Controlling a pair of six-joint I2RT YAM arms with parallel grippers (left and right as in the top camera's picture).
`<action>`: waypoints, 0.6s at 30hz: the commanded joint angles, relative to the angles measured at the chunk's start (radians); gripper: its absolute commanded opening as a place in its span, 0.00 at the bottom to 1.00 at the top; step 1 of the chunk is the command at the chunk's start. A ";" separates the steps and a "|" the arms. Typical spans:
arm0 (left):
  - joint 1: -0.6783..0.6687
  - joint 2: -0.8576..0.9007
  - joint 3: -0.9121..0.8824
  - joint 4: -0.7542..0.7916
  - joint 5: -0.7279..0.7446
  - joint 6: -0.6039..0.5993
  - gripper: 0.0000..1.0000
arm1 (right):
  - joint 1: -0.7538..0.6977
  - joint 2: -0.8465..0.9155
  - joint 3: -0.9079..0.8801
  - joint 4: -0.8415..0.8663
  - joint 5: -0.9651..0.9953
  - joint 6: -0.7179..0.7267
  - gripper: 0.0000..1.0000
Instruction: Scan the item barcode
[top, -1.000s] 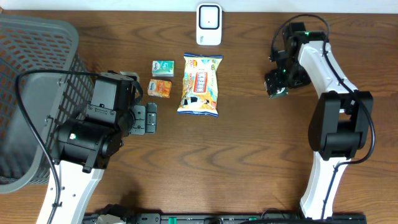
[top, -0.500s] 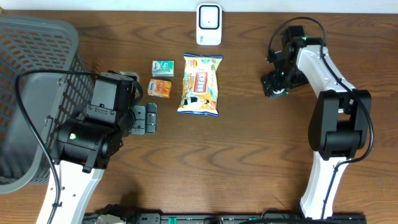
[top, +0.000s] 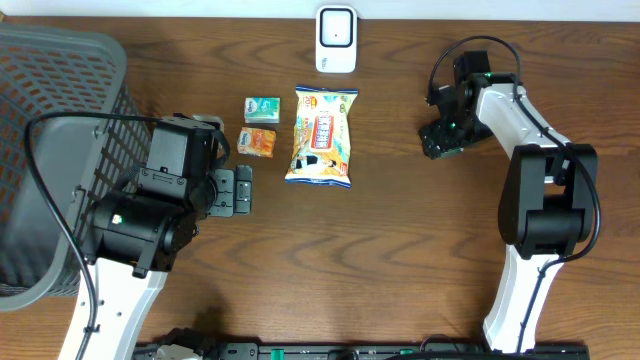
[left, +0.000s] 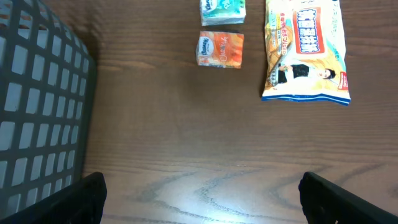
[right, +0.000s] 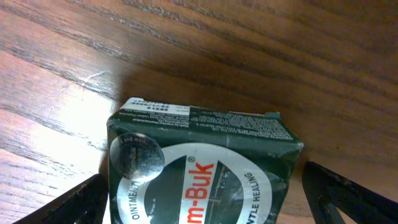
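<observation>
Right jaws astride green box (right: 199, 174)

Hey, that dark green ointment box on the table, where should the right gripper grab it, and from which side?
Across the two side walls flanking its label, coming straight down from above. The ointment box lies flat, label up, and the right gripper has its open fingers either side of it.

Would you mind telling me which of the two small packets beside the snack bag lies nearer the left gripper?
The orange packet; the green packet lies beyond it, toward the scanner.
</observation>
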 joint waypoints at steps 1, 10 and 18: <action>0.000 0.003 0.013 -0.005 -0.006 0.001 0.98 | -0.007 -0.010 -0.025 0.000 -0.063 -0.045 0.93; 0.000 0.003 0.013 -0.005 -0.006 0.001 0.98 | -0.035 -0.010 -0.048 -0.007 -0.122 -0.045 0.78; 0.000 0.003 0.013 -0.005 -0.006 0.001 0.98 | -0.065 -0.010 -0.056 -0.027 -0.211 -0.045 0.76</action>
